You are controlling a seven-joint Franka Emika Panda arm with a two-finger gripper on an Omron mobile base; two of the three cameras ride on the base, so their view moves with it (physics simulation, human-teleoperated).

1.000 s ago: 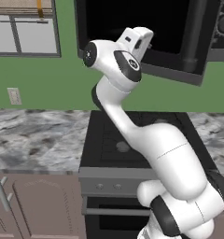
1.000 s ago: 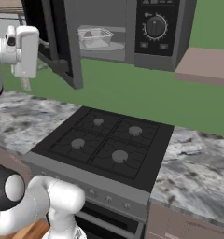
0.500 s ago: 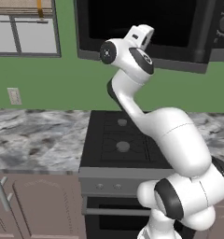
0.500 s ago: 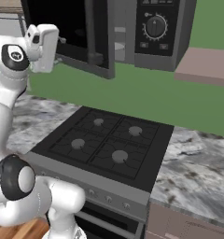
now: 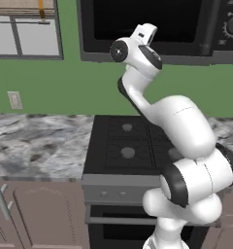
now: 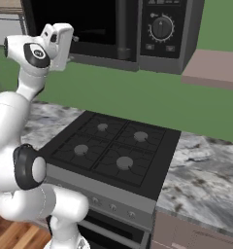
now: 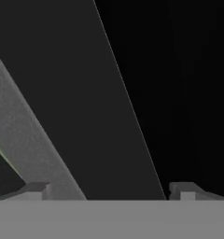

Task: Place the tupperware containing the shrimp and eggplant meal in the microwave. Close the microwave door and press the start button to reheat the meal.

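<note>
Left base view: one microwave (image 5: 152,26) above one stove (image 5: 133,146), its door (image 5: 142,24) closed or nearly so, one arm raised to it. Right base view: one dial (image 6: 162,27), one door handle (image 6: 122,29), four burners. Hand view: gripper (image 7: 109,189) spread wide, empty, facing door's dark window; tupperware hidden.

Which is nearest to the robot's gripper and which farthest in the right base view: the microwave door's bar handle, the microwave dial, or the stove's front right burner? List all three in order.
From the gripper, up at the left:
1. Bar handle, just right of it on the microwave door.
2. Microwave dial, farther right on the control panel.
3. Front right burner, far below on the stove.
</note>
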